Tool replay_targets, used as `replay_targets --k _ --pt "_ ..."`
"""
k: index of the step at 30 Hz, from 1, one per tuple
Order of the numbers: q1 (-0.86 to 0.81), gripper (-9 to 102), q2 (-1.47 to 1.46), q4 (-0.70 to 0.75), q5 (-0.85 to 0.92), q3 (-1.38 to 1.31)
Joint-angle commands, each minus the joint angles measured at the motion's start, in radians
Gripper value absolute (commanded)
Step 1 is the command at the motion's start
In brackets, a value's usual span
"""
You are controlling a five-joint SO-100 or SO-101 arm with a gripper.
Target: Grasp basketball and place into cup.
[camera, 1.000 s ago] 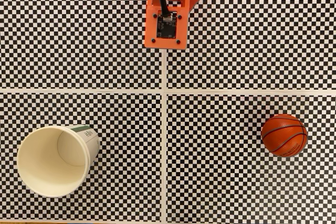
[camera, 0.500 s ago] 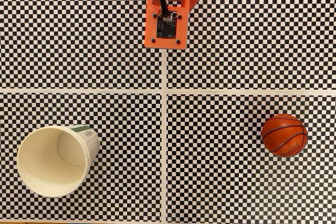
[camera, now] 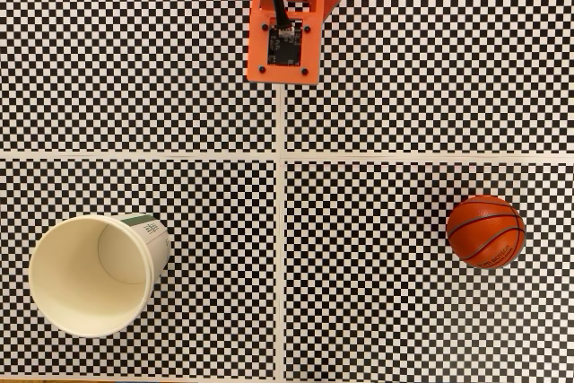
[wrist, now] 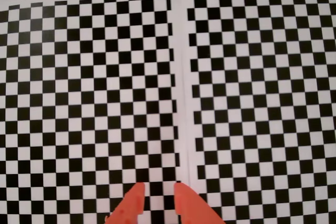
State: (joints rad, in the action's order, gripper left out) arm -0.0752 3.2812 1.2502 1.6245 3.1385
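- Nothing of the task is done yet, as far as the pictures show: the basketball (camera: 485, 230) sits on the checkerboard sheets (camera: 404, 60), not in the cup (camera: 94, 274).
- In the fixed view the basketball lies at the right, in the lower right sheet, touched by nothing.
- The cup stands at the lower left of the same view, upright or nearly so, its mouth open toward the camera and its inside bare; a green band and small print show on its outer wall.
- Ball and cup are well apart, with the white seam (camera: 281, 257) between the sheets running between them.
- The orange arm (camera: 287, 15) enters at the top centre of the fixed view, well away from both things.
- In the wrist view the gripper (wrist: 158, 196) shows as two orange fingertips at the bottom edge, above the checkerboard and beside the white seam.
- The jaws stand a narrow gap apart, with checker squares visible between the tips, and they hold nothing.
- All steps appear to be left: reaching toward the ball, opening wider, I judge, than the present gap, closing on it, carrying it across to the cup, and letting go over the mouth.
- The cup's mouth looks wider than the ball, so the drop should allow some slack.
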Motion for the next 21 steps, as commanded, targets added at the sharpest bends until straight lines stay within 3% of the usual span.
replay_targets --k 1,12,21 --pt "0.005 0 0.008 0.005 0.0 0.035" --pt "-0.032 0 0.008 -0.005 0.081 0.035" --pt "-0.077 0 0.008 -0.072 -0.052 0.034"
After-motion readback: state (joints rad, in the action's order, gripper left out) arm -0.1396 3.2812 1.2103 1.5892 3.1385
